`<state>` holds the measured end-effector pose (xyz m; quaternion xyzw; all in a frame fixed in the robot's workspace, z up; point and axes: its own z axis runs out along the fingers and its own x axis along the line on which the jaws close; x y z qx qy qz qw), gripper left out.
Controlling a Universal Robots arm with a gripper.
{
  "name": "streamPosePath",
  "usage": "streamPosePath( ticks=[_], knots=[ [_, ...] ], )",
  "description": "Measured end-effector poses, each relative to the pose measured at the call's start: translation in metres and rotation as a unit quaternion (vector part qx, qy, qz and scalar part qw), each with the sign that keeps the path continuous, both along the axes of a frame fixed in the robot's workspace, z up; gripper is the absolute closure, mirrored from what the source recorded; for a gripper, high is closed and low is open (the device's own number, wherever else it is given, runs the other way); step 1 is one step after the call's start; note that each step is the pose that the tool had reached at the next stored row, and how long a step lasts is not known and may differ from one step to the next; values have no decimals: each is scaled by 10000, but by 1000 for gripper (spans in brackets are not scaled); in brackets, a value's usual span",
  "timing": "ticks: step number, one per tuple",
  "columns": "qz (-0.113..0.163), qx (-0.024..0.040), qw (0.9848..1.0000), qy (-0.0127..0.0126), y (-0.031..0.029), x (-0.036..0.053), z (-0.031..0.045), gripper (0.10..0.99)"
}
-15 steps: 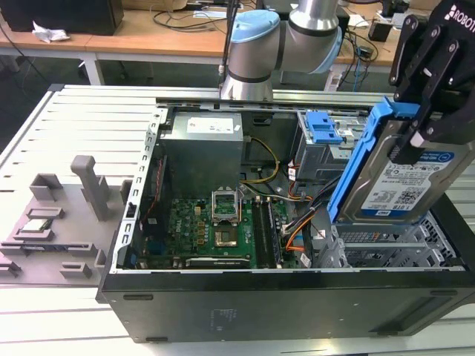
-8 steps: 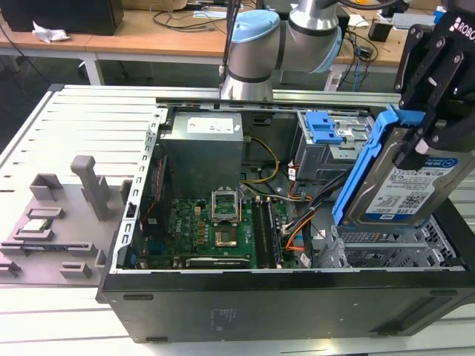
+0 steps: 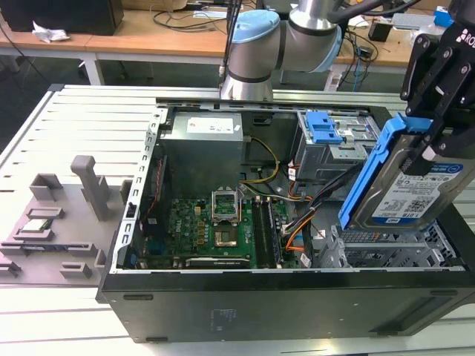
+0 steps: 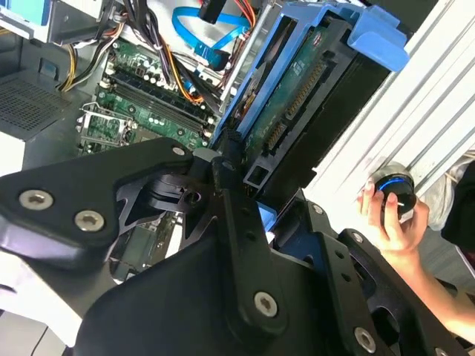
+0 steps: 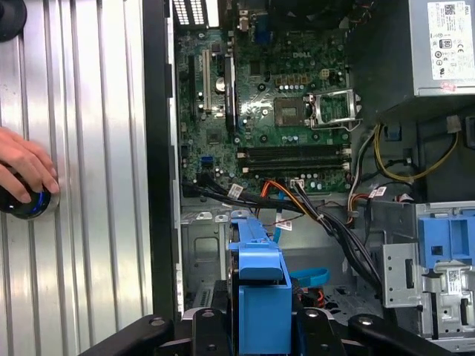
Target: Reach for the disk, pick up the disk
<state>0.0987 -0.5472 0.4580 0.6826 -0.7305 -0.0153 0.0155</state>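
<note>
The disk (image 3: 415, 194) is a silver hard drive with a blue-and-white label and a blue side bracket (image 3: 367, 178). It hangs tilted above the right end of the open computer case, clear of the drive bay (image 3: 386, 254) beneath it. My black gripper (image 3: 427, 142) is shut on its upper end. In the second wrist view the disk (image 4: 291, 111) shows its green circuit-board underside between the gripper (image 4: 249, 189) arms. In the first wrist view the blue bracket (image 5: 263, 291) stands on edge in the gripper (image 5: 263, 330).
The case holds a green motherboard (image 3: 223, 222), a grey power supply (image 3: 204, 137), a grey drive cage with a blue latch (image 3: 326, 133) and loose cables (image 5: 312, 211). A person's hand (image 5: 26, 170) rests on a round knob. Grey fixture blocks (image 3: 59, 215) stand at the exterior view's left.
</note>
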Motion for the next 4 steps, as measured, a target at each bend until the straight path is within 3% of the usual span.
streamPosePath(
  ticks=[4],
  knots=[
    [0,0,10000,0,0,1,-1,718]
  ],
)
